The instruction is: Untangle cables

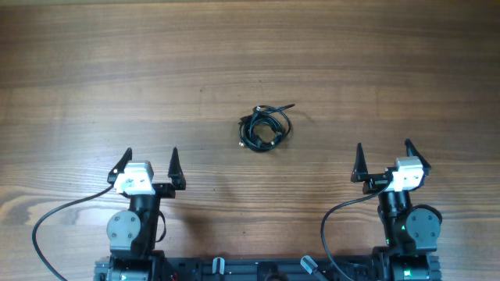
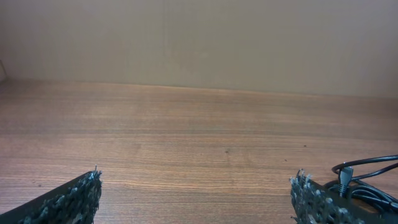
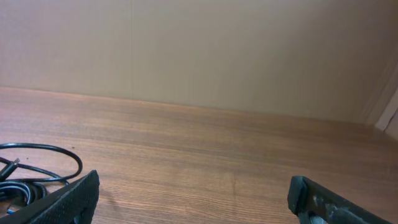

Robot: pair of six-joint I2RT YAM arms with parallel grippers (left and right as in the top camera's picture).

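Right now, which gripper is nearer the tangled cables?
Neither clearly: the cables lie about midway, ahead and right of the left gripper, ahead and left of the right gripper.

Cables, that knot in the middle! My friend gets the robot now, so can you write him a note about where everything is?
Left gripper: open, empty, back near its base.
Right gripper: open, empty, back near its base.
Cables: one tangled bunch on the table, ahead of and between both grippers, touching neither.
Done: nothing; no cable is separated.
Left: pick at the bunch, pull each cable free, lay them apart.
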